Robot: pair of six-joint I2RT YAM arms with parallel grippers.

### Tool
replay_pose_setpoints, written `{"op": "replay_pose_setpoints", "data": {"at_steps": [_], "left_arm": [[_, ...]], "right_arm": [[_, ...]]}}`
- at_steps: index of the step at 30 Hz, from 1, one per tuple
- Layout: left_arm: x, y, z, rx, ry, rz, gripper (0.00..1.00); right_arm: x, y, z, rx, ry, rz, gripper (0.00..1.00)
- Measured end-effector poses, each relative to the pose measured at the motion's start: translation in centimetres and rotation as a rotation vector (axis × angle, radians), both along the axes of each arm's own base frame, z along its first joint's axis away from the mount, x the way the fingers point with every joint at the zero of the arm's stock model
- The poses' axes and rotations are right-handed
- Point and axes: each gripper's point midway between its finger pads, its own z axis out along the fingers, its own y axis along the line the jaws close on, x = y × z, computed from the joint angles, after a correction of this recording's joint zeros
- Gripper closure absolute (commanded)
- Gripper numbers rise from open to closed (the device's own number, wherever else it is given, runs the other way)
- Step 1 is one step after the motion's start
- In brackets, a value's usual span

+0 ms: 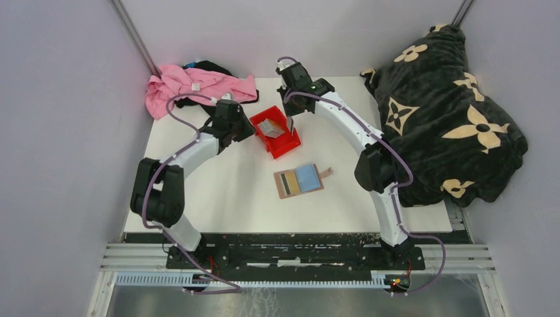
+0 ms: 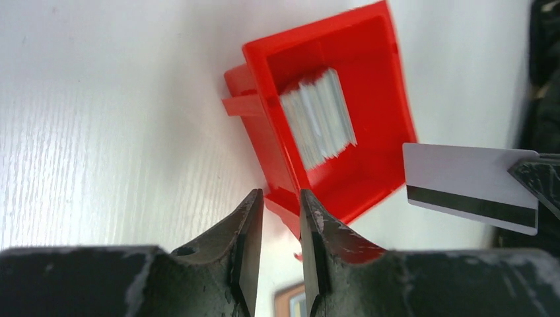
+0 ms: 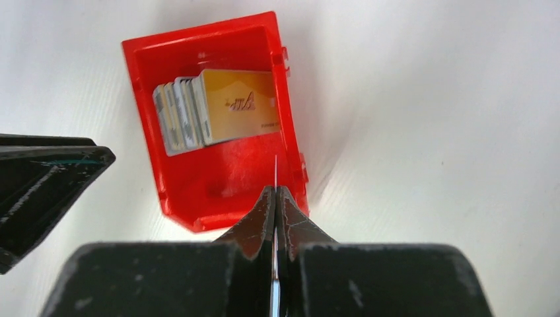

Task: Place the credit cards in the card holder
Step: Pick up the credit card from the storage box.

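A red bin (image 1: pixel 285 144) (image 2: pixel 370 165) (image 3: pixel 218 185) holds several upright credit cards (image 1: pixel 269 125) (image 2: pixel 319 120), the front one gold-yellow (image 3: pixel 239 104). My right gripper (image 1: pixel 289 121) (image 3: pixel 275 192) hangs over the bin's right side. It is shut on a white card with a dark stripe (image 2: pixel 467 187), which shows edge-on (image 3: pixel 275 170) in its own view. My left gripper (image 1: pixel 243 129) (image 2: pixel 281 195) has its jaws on either side of the bin's left wall, but is not pinching it. The tan card holder (image 1: pixel 299 180) (image 2: pixel 292 302) lies open on the table nearer the arms, with a striped card and a bluish card in it.
A pink cloth (image 1: pixel 198 86) lies over dark clothing at the back left. A black blanket with cream flowers (image 1: pixel 449 112) is heaped along the table's right side. The white table (image 1: pixel 224 191) is walled at the back and on both sides.
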Motion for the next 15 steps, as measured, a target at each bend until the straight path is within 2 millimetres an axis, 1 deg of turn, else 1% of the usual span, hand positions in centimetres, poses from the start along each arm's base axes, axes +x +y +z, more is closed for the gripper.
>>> {"op": "replay_pose_setpoints", "data": {"at_steps": [4,8,10,12,15], "left_arm": [[-1.9,-0.3,3.3,-0.055,-0.076,-0.038,0.64],[-3.9,-1.8,6.0,-0.139,-0.147,-0.151,0.62],[-5.1,-2.9,6.9,-0.186,-0.171,-0.229,0.6],[-6.4,-4.0,7.5,-0.238,-0.189,-0.311,0.58],[-8.4,-5.1,7.7,-0.297,-0.198,-0.404,0.53]], "right_arm": [[-2.0,-0.5,2.4,0.049,0.02,0.025,0.99],[-5.1,-1.0,4.5,0.123,0.069,0.075,0.99],[-7.1,-1.4,5.2,0.168,0.109,0.101,0.99],[-9.4,-1.8,5.7,0.216,0.156,0.129,0.99],[-12.4,-2.3,6.1,0.278,0.22,0.161,0.99]]}}
